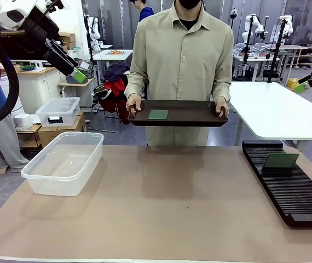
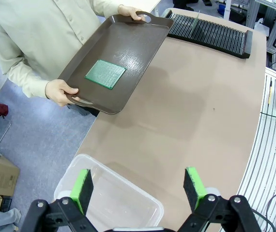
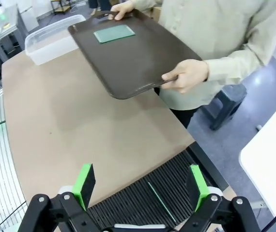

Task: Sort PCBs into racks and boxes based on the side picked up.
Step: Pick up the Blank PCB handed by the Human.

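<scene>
Two PCBs are in play, and the step in hand looks like the pickup of the second. From the left: the clear box [image 1: 63, 163] sits at about 8 o'clock on the table [image 1: 172, 213], with nothing in it that I can make out; the left gripper [image 2: 138, 171] hangs high above it, jaws spread wide and empty. At 12 o'clock a person holds a dark brown tray [image 1: 191, 115] by both handles, one PCB [image 1: 157, 114] lying flat on it toward its 9 o'clock end. At 4 o'clock the black rack [image 1: 293, 192] lies along the table's side, the other PCB [image 1: 280, 160] standing on edge in a slot near its far end; the right gripper [image 3: 140, 168] hovers above the rack, likewise released and holding nothing.

My judgement: one board is sorted and one is left. The next move calls for an arm to reach toward 12 o'clock, come down over the flat board and pinch it off the tray's smooth floor, awkward for so thin a thing; the side picked up then decides box or rack.
</scene>
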Robot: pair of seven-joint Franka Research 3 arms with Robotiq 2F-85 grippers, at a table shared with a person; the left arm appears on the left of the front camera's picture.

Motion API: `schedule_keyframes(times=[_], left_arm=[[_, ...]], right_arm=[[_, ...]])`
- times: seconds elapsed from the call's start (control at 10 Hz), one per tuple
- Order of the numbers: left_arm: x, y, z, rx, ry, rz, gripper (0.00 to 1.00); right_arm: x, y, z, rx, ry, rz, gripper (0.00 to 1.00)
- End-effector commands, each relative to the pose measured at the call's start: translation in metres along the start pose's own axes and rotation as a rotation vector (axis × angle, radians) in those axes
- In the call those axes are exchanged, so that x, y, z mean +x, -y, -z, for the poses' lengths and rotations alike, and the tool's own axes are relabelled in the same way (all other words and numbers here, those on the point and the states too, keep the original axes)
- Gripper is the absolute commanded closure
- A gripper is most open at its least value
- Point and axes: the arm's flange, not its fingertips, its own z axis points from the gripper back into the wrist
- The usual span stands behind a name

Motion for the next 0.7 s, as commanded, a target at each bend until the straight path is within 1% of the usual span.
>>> schedule_keyframes(times=[0.0,0.2,0.3,0.4,0.6], left_arm=[[-0.001,0.0,0.0,0.005,-0.008,-0.001,0.0],[-0.001,0.0,0.0,0.005,-0.008,-0.001,0.0],[-0.001,0.0,0.0,0.005,-0.008,-0.001,0.0],[-0.001,0.0,0.0,0.005,-0.008,-0.001,0.0],[-0.001,0.0,0.0,0.005,-0.008,-0.001,0.0]], right_arm=[[-0.004,-0.01,0.002,-0.053,-0.017,0.035,0.0],[-0.007,-0.017,0.002,-0.027,-0.027,0.026,0.0],[-0.006,-0.016,0.003,-0.031,-0.02,-0.001,0.0],[-0.007,-0.004,-0.002,-0.03,-0.009,0.01,0.0],[-0.007,-0.004,-0.002,-0.03,-0.009,0.01,0.0]])
